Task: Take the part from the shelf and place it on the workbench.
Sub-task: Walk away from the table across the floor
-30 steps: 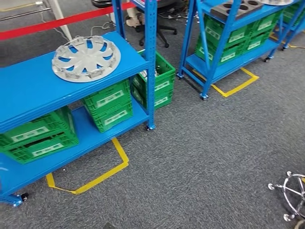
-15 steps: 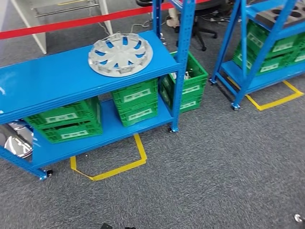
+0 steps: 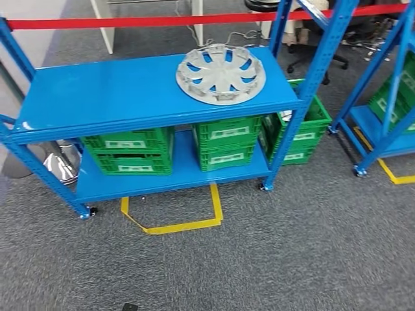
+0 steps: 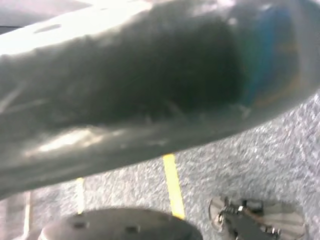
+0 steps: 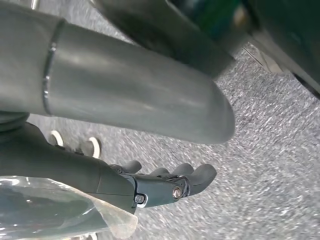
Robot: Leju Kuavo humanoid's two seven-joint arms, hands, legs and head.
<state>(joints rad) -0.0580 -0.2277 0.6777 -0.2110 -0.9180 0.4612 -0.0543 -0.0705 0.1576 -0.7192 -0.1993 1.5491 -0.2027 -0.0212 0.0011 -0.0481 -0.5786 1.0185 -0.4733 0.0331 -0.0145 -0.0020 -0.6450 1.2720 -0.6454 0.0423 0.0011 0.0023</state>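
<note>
A silver hubcap [image 3: 221, 73] lies flat on the top board of a blue shelf [image 3: 112, 97], toward its right end, in the head view. In the right wrist view my right hand [image 5: 166, 184] hangs over grey carpet with its dark fingers stretched out and nothing in them. The left wrist view is blurred. A dark shape [image 4: 253, 222] low over the carpet may be my left hand, and how its fingers lie cannot be read.
Green crates [image 3: 224, 141] stand on the shelf's lower board, and another green crate [image 3: 301, 133] sits on the floor at its right end. Yellow tape [image 3: 176, 225] marks the carpet in front. A second blue rack [image 3: 386, 110] stands right, with red tape [image 3: 137, 22] behind.
The whole picture has shifted right, so the camera has turned left. The shelf with the hubcap now sits square in front, and the hubcap has kept its place on it.
</note>
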